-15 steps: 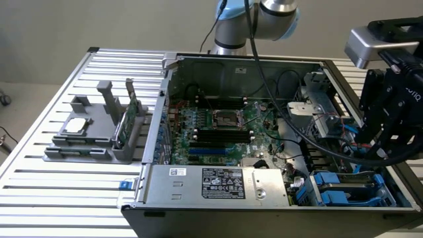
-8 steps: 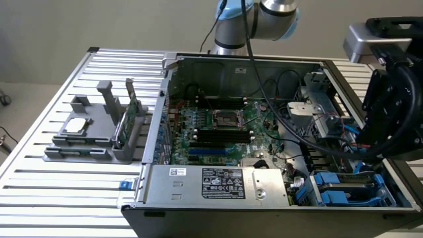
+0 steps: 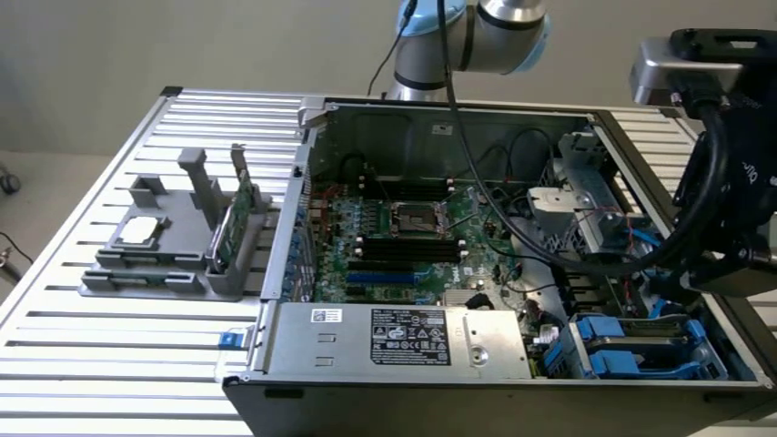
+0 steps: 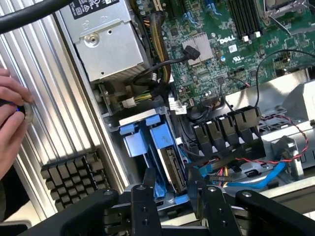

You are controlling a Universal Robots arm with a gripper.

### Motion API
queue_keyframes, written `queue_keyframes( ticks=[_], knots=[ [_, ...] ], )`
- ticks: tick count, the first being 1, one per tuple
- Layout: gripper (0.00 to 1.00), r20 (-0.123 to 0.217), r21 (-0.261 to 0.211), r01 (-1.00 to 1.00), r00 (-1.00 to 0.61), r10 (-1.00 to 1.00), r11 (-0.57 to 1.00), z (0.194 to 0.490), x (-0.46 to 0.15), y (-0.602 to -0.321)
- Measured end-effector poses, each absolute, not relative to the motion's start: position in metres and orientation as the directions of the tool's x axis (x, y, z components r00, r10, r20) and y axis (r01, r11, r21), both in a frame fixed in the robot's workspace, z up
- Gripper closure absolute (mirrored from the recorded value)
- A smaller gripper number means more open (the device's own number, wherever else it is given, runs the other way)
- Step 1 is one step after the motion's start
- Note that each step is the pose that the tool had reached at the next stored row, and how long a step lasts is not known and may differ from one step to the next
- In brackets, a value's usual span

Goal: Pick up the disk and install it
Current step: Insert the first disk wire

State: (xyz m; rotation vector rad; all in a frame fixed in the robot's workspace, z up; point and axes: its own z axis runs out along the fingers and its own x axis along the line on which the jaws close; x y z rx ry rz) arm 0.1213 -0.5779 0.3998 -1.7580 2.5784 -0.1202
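Holding nothing, gripper (image 4: pixel 174 199) has jaws part-open above the blue carriers. Disk sits in case (image 3: pixel 510 396) corner, just beside blue carriers.

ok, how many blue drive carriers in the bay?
2. Both in the drive bay, side by side: one carrier on the finned black block's side, the other carrier on the cable side. More may be hidden.
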Motion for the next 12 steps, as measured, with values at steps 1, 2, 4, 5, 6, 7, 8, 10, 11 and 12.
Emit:
queue_keyframes(
  ticks=[1,2,4,5,6,7,8,10,11,12],
  knots=[
    [0.59,0.028,-0.074,-0.922,-0.383,-0.923,0.380,0.3996,0.1213,-0.5779],
    [0.59,0.028,-0.074,-0.915,-0.399,-0.916,0.396,0.3995,0.1214,-0.5778],
    [0.62,0.028,-0.074,-0.900,-0.433,-0.901,0.430,0.3991,0.1214,-0.5779],
    [0.62,0.028,-0.074,-0.892,-0.449,-0.893,0.446,0.3989,0.1214,-0.5779],
    [0.68,0.028,-0.074,-0.884,-0.465,-0.885,0.462,0.3987,0.1213,-0.5779],
    [0.75,0.028,-0.074,-0.876,-0.480,-0.877,0.477,0.3985,0.1213,-0.5779],
    [0.75,0.028,-0.074,-0.866,-0.497,-0.867,0.494,0.3983,0.1214,-0.5779],
    [0.75,0.028,-0.074,-0.848,-0.527,-0.849,0.524,0.3979,0.1214,-0.5779],
    [0.75,0.028,-0.074,-0.839,-0.543,-0.840,0.540,0.3975,0.1214,-0.5778],
    [0.75,0.028,-0.074,-0.829,-0.557,-0.830,0.554,0.3973,0.1214,-0.5778]
  ],
)
